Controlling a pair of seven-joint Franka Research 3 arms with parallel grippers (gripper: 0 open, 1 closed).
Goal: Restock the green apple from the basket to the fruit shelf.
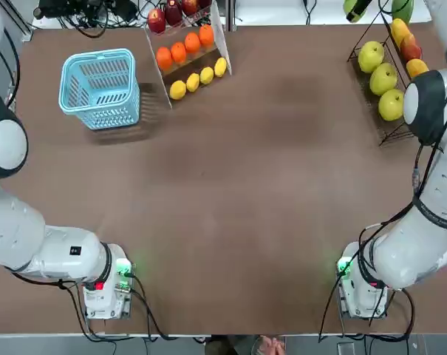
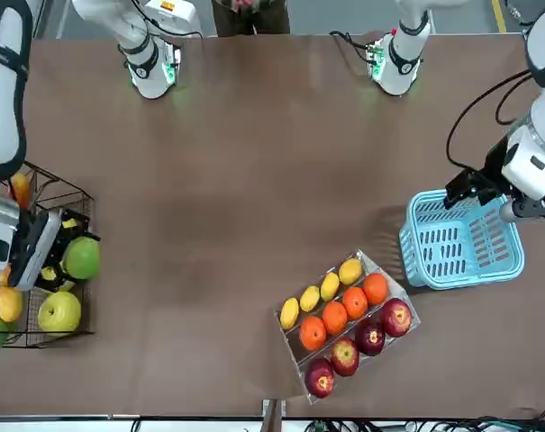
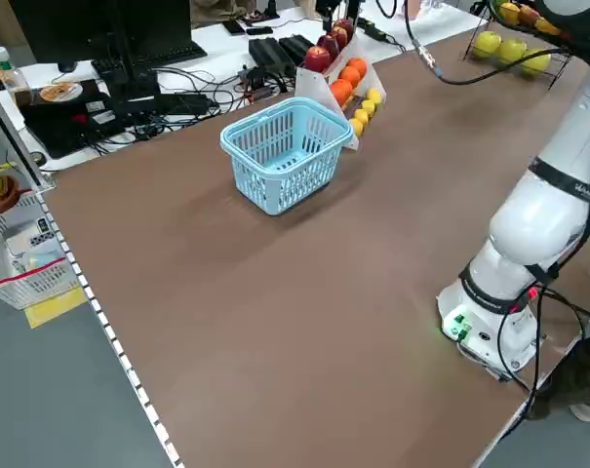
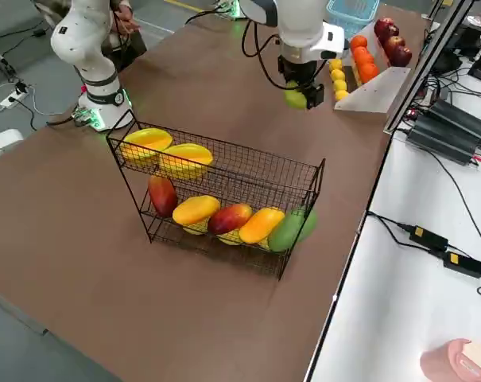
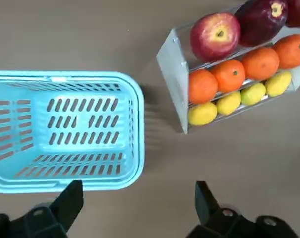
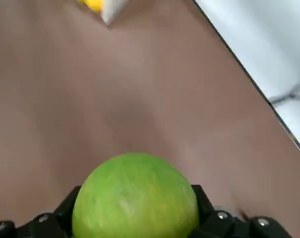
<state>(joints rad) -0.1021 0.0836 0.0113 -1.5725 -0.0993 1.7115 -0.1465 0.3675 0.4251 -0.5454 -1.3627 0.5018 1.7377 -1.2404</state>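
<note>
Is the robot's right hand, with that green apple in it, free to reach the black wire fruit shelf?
Probably yes: the right hand holds the green apple just beside the fruit shelf, with nothing visible between them.

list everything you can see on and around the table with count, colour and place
green apple: 1, green, held in the right gripper near the shelf
basket: 1, light blue, empty, far left of table
fruit shelf: 1, black wire, far right; three yellow-green apples below, mixed orange-yellow and red fruit above
clear stand: 1, holds four lemons, four oranges, four red apples, beside the basket
left gripper: open, above the table by the basket
right gripper: shut on the green apple
</note>
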